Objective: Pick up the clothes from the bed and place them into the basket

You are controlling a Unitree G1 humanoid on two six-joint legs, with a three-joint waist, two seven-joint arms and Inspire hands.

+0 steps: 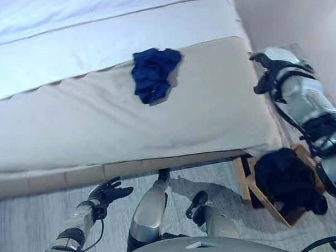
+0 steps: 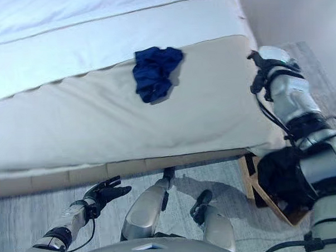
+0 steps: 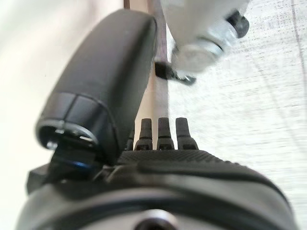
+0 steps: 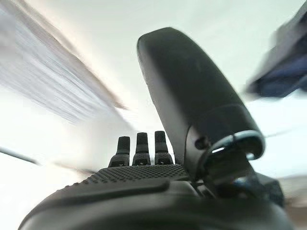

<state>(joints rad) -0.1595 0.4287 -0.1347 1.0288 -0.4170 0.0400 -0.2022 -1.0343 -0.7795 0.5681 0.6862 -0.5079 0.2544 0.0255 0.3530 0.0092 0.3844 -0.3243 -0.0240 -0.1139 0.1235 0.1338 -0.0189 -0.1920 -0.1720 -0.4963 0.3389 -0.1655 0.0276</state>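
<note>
Left hand (image 1: 107, 193) low, fingers straight | right hand (image 4: 158, 191) relaxed — empty | blue garment (image 1: 153, 72) crumpled on bed (image 1: 73, 124) — long axis running toward its edge

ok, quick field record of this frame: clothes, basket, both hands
on bed: crumpled dark blue garment lying on the beige cover of the bed, untouched
basket: wooden basket on the floor at the bed's right corner, dark clothing already inside
left hand: low by the bed's edge, fingers relaxed, empty
right hand: raised beside the bed's right edge, fingers straight, empty
task state: blue garment not yet picked up
</note>
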